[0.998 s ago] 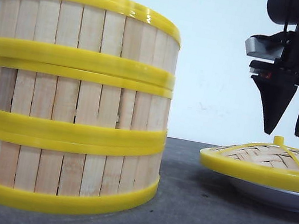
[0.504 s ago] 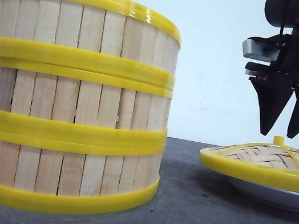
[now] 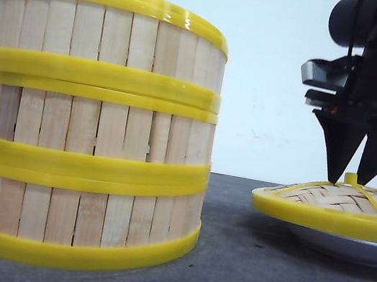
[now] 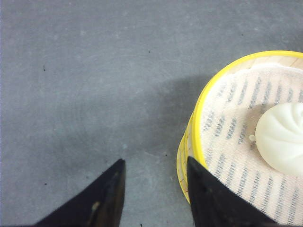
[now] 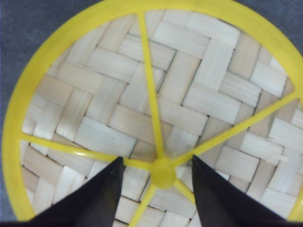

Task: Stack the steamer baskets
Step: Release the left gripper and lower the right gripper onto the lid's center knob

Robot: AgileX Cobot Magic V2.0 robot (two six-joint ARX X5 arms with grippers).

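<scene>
Yellow knob (image 5: 162,174) sits between the right hand's (image 3: 352,179) parted fingers, nothing gripped yet.
Baskets (image 3: 88,127) stand stacked three high on the bench (image 3: 237,281); left hand (image 4: 154,189) gapes clear of the top rim. An off-centre pinch could skid the lid (image 3: 339,200) off its plate (image 3: 345,247).

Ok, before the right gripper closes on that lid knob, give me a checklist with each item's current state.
1. Right gripper open: ok, a gap shows between the fingers.
2. Knob centred between the fingers: ok in the right wrist view.
3. Fingertips down at knob height: ok in the front view, contact cannot tell.
4. Woven lid sits level on the white plate: ok.
5. Three steamer baskets stacked straight: ok.
6. Left gripper clear of the stack: ok, no finger touches the top basket's rim or the steamed bun.
</scene>
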